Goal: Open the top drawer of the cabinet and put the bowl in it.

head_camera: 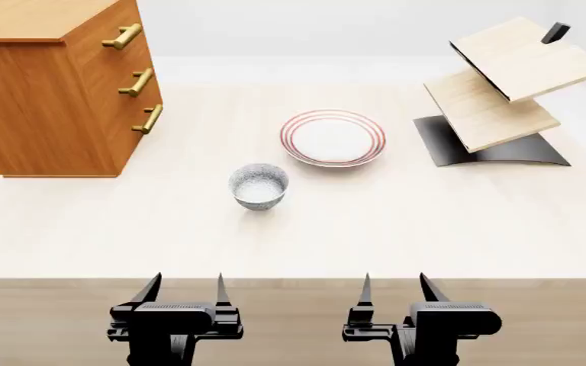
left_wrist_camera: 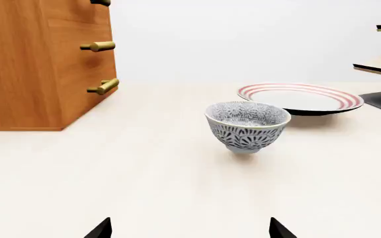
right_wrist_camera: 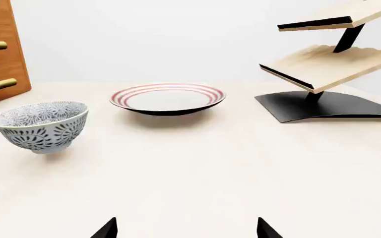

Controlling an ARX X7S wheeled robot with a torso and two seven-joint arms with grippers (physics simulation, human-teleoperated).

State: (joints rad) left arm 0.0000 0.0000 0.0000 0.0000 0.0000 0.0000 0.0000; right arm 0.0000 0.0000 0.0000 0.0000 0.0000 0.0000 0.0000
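On pale wood table (head_camera: 395, 229) | round speckled bowl (head_camera: 259, 185) | boxy wooden cabinet (head_camera: 59, 91)

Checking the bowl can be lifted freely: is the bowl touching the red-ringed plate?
Apart. The head view shows bare table between the bowl and the plate.

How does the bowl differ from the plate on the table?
The bowl is deep and narrow; the plate is flat and wider. The bowl carries a fine grey-blue pattern; the plate has red rings around a plain white centre. The bowl sits nearer the robot and closer to the cabinet; the plate lies farther back, toward the wooden rack. Both are round, upright, empty and untouched.
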